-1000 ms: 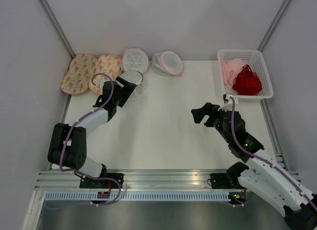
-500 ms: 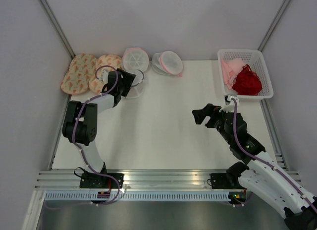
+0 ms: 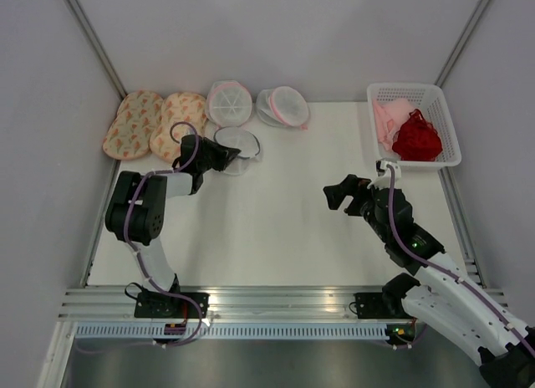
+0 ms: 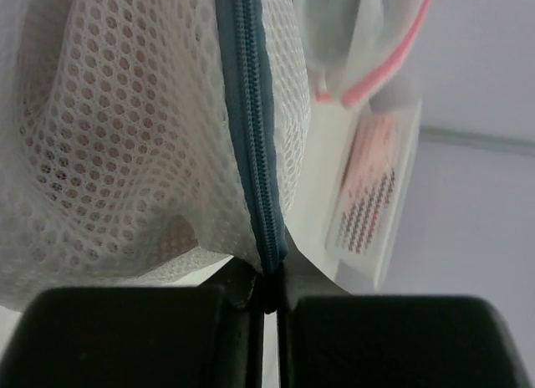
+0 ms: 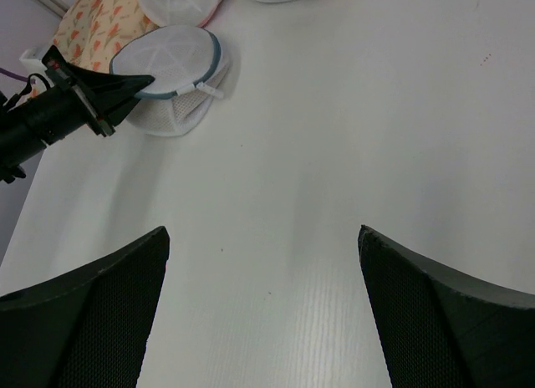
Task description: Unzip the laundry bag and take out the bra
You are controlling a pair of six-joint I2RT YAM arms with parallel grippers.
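Note:
The laundry bag [image 3: 240,143], a round white mesh pouch with a dark grey zipper rim, lies at the back left of the table. My left gripper [image 3: 221,153] is shut on its near-left edge. In the left wrist view the jaws [image 4: 269,298] pinch the zipper rim [image 4: 251,137], with mesh [image 4: 125,129] bulging to the left. A faint beige-pink tint shows through the mesh; the bra itself is hidden. My right gripper [image 3: 338,192] hovers open over the table's right half, far from the bag [image 5: 180,58], with nothing between its fingers [image 5: 263,271].
Two white mesh pouches with pink trim [image 3: 228,102] [image 3: 284,105] and two floral pads [image 3: 134,123] [image 3: 180,112] lie along the back edge. A white basket [image 3: 405,87] at the back right holds a dark red garment [image 3: 416,137] and pale pink cloth [image 3: 388,116].
My left gripper reached the bag's edge and closed on the zipper rim. The bag has shifted slightly right. The right arm has barely moved.

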